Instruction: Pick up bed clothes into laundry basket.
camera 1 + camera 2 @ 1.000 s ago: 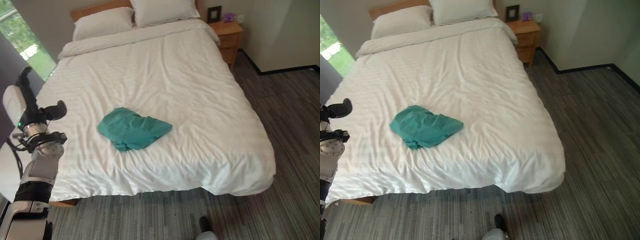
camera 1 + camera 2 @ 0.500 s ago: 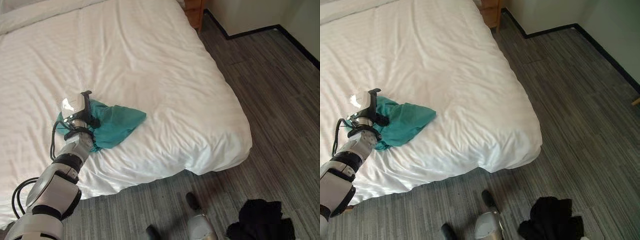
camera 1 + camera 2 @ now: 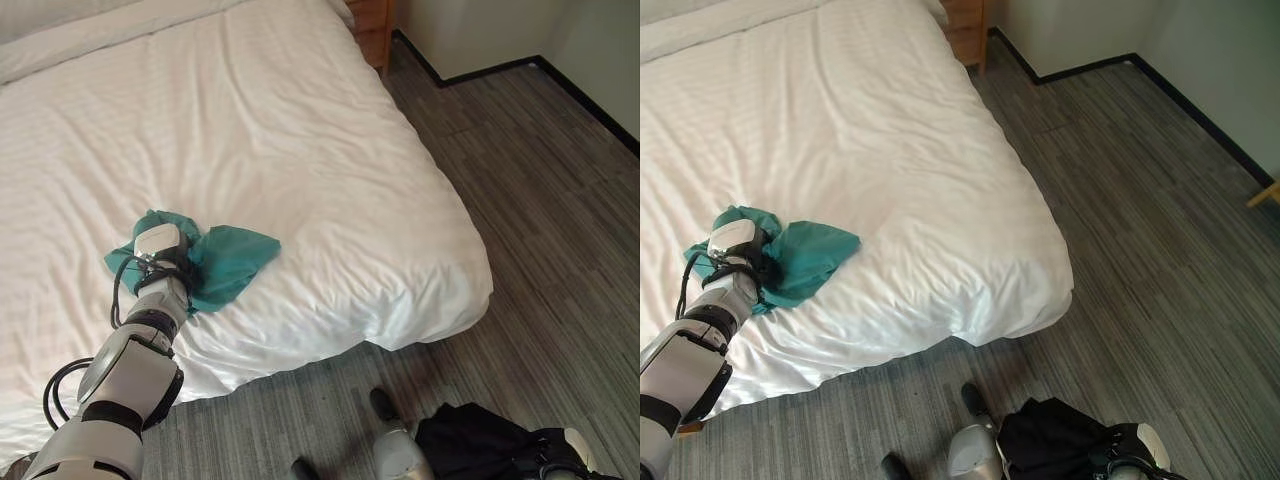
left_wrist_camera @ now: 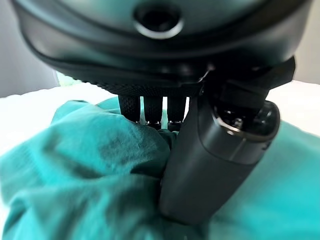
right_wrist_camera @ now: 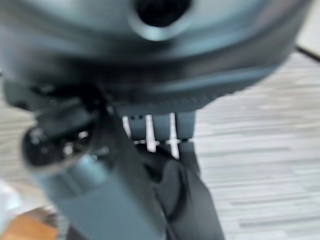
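On bed (image 3: pixel 300 130), left hand (image 4: pixel 210 150) around teal cloth (image 3: pixel 232 262)

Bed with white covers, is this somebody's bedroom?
Most likely a bedroom. A big bed with white covers stands on a grey striped floor, and a wooden nightstand sits beside it. The left robot hand is on a teal cloth.

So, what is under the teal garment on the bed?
The white duvet lies under the teal garment. The left hand pinches its folds; whatever else the cloth covers is hidden.
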`<state>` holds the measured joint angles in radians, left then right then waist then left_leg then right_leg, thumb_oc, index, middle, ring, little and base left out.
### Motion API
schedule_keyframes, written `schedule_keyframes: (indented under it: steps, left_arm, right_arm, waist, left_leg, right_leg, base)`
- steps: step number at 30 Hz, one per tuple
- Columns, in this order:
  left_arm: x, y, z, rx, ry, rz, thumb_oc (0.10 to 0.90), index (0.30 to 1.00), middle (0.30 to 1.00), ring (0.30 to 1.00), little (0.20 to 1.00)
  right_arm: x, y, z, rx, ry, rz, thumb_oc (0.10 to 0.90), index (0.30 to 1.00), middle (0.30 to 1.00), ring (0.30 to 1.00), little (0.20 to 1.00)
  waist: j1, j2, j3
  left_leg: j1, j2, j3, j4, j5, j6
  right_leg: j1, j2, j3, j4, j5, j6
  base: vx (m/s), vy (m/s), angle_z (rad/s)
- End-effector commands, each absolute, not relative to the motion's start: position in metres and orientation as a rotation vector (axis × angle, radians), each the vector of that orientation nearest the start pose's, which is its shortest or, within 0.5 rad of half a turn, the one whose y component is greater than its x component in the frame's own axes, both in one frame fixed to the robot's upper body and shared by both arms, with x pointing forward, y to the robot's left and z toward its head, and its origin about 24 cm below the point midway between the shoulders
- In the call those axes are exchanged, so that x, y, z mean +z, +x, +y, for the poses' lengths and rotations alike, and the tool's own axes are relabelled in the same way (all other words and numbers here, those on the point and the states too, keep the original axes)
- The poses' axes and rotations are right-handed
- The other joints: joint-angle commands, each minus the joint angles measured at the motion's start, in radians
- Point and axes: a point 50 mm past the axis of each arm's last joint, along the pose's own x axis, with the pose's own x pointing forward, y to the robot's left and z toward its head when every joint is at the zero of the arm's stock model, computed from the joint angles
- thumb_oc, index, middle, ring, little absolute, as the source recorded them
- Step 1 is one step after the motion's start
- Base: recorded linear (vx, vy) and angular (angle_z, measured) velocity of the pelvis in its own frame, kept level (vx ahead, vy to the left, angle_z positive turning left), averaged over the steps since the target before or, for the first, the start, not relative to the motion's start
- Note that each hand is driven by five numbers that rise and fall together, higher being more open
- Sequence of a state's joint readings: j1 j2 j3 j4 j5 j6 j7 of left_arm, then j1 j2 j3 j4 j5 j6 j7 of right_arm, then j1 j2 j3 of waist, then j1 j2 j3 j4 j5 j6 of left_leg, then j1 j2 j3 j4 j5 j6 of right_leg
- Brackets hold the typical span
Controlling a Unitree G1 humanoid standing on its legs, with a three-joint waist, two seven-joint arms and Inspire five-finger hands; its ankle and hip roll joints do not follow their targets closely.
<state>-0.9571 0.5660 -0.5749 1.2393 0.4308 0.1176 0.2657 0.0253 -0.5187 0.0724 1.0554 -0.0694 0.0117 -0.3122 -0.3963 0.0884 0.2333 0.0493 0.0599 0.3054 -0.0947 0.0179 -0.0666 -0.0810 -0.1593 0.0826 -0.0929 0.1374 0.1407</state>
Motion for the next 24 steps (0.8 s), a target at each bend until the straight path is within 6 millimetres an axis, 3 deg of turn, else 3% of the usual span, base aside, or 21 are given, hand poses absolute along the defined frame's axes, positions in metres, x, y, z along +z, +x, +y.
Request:
schedule_keyframes:
  steps: [1, 2, 3, 5, 6, 7, 8, 9, 12, 15, 16, 17, 18, 20, 22, 23, 24]
  left_arm:
    - [0.267, 0.397, 0.262, 0.609, 1.484, -0.329, 0.400, 0.300, 0.300, 0.300, 0.300]
    - [0.310, 0.381, 0.238, 0.669, 1.436, -0.624, 0.400, 0.300, 0.300, 0.300, 0.300]
    - [0.322, 0.370, 0.230, 0.682, 1.402, -0.729, 0.400, 0.300, 0.300, 0.300, 0.300]
    - [0.332, 0.359, 0.221, 0.682, 1.350, -0.830, 0.400, 0.300, 0.300, 0.300, 0.300]
    - [0.331, 0.334, 0.215, 0.665, 1.204, -0.970, 0.400, 0.300, 0.300, 0.300, 0.300]
    - [0.330, 0.334, 0.216, 0.666, 1.204, -0.967, 0.400, 0.300, 0.300, 0.300, 0.300]
    - [0.318, 0.315, 0.208, 0.598, 1.064, -1.051, 0.400, 0.300, 0.300, 0.300, 0.300]
    - [0.316, 0.313, 0.210, 0.602, 1.063, -1.043, 0.400, 0.300, 0.300, 0.300, 0.300]
    - [0.277, 0.294, 0.211, 0.456, 0.935, -1.001, 0.400, 0.300, 0.300, 0.300, 0.300]
    - [0.219, 0.275, 0.223, 0.353, 0.906, -0.818, 0.400, 0.300, 0.300, 0.300, 0.300]
    - [0.218, 0.273, 0.224, 0.353, 0.906, -0.815, 0.400, 0.300, 0.300, 0.300, 0.300]
    - [0.178, 0.264, 0.237, 0.306, 0.896, -0.627, 0.400, 0.300, 0.300, 0.300, 0.300]
    - [0.153, 0.259, 0.240, 0.275, 0.846, -0.520, 0.400, 0.300, 0.300, 0.300, 0.300]
    - [0.122, 0.252, 0.246, 0.267, 0.797, -0.366, 0.400, 0.300, 0.300, 0.300, 0.300]
    - [0.089, 0.248, 0.243, 0.251, 0.724, -0.229, 0.400, 0.300, 0.300, 0.300, 0.300]
    - [0.065, 0.242, 0.232, 0.214, 0.653, -0.139, 0.400, 0.300, 0.300, 0.300, 0.300]
    - [0.063, 0.242, 0.232, 0.214, 0.649, -0.137, 0.400, 0.300, 0.300, 0.300, 0.300]
  right_arm:
    - [-0.098, 0.117, -0.342, -0.423, -0.859, 0.939, 0.400, 0.300, 0.300, 0.300, 0.300]
    - [-0.108, 0.115, -0.321, -0.386, -0.824, 0.925, 0.400, 0.300, 0.300, 0.300, 0.300]
    - [-0.111, 0.117, -0.313, -0.364, -0.814, 0.922, 0.400, 0.300, 0.300, 0.300, 0.300]
    - [-0.109, 0.123, -0.310, -0.360, -0.805, 0.900, 0.400, 0.300, 0.300, 0.300, 0.300]
    - [-0.109, 0.132, -0.300, -0.343, -0.781, 0.866, 0.400, 0.300, 0.300, 0.300, 0.300]
    - [-0.108, 0.131, -0.301, -0.342, -0.783, 0.866, 0.400, 0.300, 0.300, 0.300, 0.300]
    - [-0.105, 0.140, -0.293, -0.330, -0.771, 0.820, 0.400, 0.300, 0.300, 0.300, 0.300]
    - [-0.104, 0.140, -0.295, -0.327, -0.780, 0.821, 0.400, 0.300, 0.300, 0.300, 0.300]
    - [-0.102, 0.145, -0.290, -0.325, -0.745, 0.800, 0.400, 0.300, 0.300, 0.300, 0.300]
    - [-0.097, 0.157, -0.290, -0.344, -0.721, 0.771, 0.400, 0.300, 0.300, 0.300, 0.300]
    - [-0.097, 0.157, -0.290, -0.340, -0.724, 0.773, 0.400, 0.300, 0.300, 0.300, 0.300]
    - [-0.087, 0.172, -0.293, -0.341, -0.757, 0.731, 0.400, 0.300, 0.300, 0.300, 0.300]
    - [-0.080, 0.180, -0.293, -0.342, -0.764, 0.693, 0.400, 0.300, 0.300, 0.300, 0.300]
    - [-0.071, 0.187, -0.291, -0.339, -0.772, 0.637, 0.400, 0.300, 0.300, 0.300, 0.300]
    - [-0.057, 0.197, -0.294, -0.336, -0.802, 0.565, 0.400, 0.300, 0.300, 0.300, 0.300]
    - [-0.051, 0.205, -0.282, -0.280, -0.827, 0.503, 0.400, 0.300, 0.300, 0.300, 0.300]
    - [-0.051, 0.204, -0.283, -0.279, -0.834, 0.504, 0.400, 0.300, 0.300, 0.300, 0.300]
  waist:
    - [0.048, -0.073, -0.051]
    - [0.068, -0.091, -0.035]
    - [0.077, -0.098, -0.028]
    - [0.085, -0.105, -0.026]
    - [0.133, -0.117, -0.016]
    - [0.131, -0.115, -0.018]
    - [0.188, -0.126, -0.018]
    - [0.185, -0.121, -0.021]
    - [0.248, -0.131, -0.048]
    - [0.323, -0.154, -0.092]
    - [0.323, -0.155, -0.094]
    - [0.374, -0.161, -0.112]
    - [0.391, -0.169, -0.116]
    - [0.398, -0.164, -0.111]
    - [0.418, -0.133, -0.100]
    - [0.413, -0.121, -0.079]
    - [0.416, -0.109, -0.080]
  left_leg:
    - [-0.016, 0.049, -0.033, 0.007, -0.045, -0.057]
    - [-0.041, 0.060, -0.029, 0.007, -0.032, -0.059]
    - [-0.052, 0.067, -0.018, 0.007, -0.030, -0.057]
    - [-0.067, 0.071, -0.013, 0.007, -0.017, -0.056]
    - [-0.084, 0.096, 0.013, 0.007, 0.005, -0.050]
    - [-0.086, 0.096, 0.014, 0.007, 0.006, -0.050]
    - [-0.093, 0.121, 0.054, 0.007, 0.025, -0.041]
    - [-0.094, 0.123, 0.057, 0.007, 0.030, -0.042]
    - [-0.102, 0.144, 0.119, 0.007, 0.052, -0.024]
    - [-0.124, 0.150, 0.187, 0.014, 0.081, -0.011]
    - [-0.121, 0.148, 0.191, 0.014, 0.079, -0.010]
    - [-0.151, 0.186, 0.258, 0.028, 0.116, -0.017]
    - [-0.162, 0.207, 0.274, 0.030, 0.126, -0.030]
    - [-0.158, 0.258, 0.330, 0.035, 0.186, -0.061]
    - [-0.164, 0.347, 0.366, 0.046, 0.246, -0.105]
    - [-0.184, 0.401, 0.371, 0.061, 0.292, -0.133]
    - [-0.184, 0.417, 0.370, 0.065, 0.297, -0.140]
  right_leg:
    - [-0.021, -0.079, -0.037, 0.017, -0.026, 0.121]
    - [-0.045, -0.072, -0.049, 0.017, -0.009, 0.121]
    - [-0.048, -0.068, -0.063, 0.024, -0.016, 0.121]
    - [-0.051, -0.064, -0.069, 0.039, -0.023, 0.121]
    - [-0.036, -0.070, -0.119, 0.126, -0.079, 0.120]
    - [-0.038, -0.070, -0.118, 0.127, -0.079, 0.119]
    - [0.014, -0.087, -0.204, 0.228, -0.140, 0.097]
    - [0.009, -0.084, -0.200, 0.232, -0.138, 0.094]
    - [0.098, -0.128, -0.270, 0.401, -0.177, 0.084]
    - [0.204, -0.183, -0.334, 0.457, -0.104, 0.105]
    - [0.204, -0.185, -0.330, 0.456, -0.103, 0.107]
    - [0.268, -0.253, -0.415, 0.439, -0.006, 0.116]
    - [0.304, -0.270, -0.449, 0.408, -0.004, 0.121]
    - [0.332, -0.245, -0.494, 0.317, -0.122, 0.121]
    - [0.361, -0.178, -0.516, 0.206, -0.308, 0.097]
    - [0.360, -0.119, -0.486, 0.161, -0.359, 0.075]
    - [0.361, -0.104, -0.481, 0.157, -0.360, 0.067]
  base:
    - [-0.22, -0.041, 0.51]
    - [-0.26, -0.005, 0.43]
    - [-0.23, 0.001, 0.29]
    - [-0.23, 0.002, 0.09]
    - [-0.28, -0.005, -0.03]
    - [-0.39, 0.003, -0.27]
    - [-0.20, 0.004, -0.37]
    - [-0.29, 0.031, -0.49]
    - [-0.26, 0.050, -0.46]
    - [-0.29, -0.008, -0.68]
    - [-0.45, -0.112, -0.41]
    - [-0.52, -0.159, -0.48]
    - [-0.61, -0.199, -0.89]
    - [-0.39, -0.132, -0.97]
    - [-0.46, -0.311, -1.14]
    - [-0.36, -0.360, -1.23]
    - [-0.36, -0.348, -1.40]
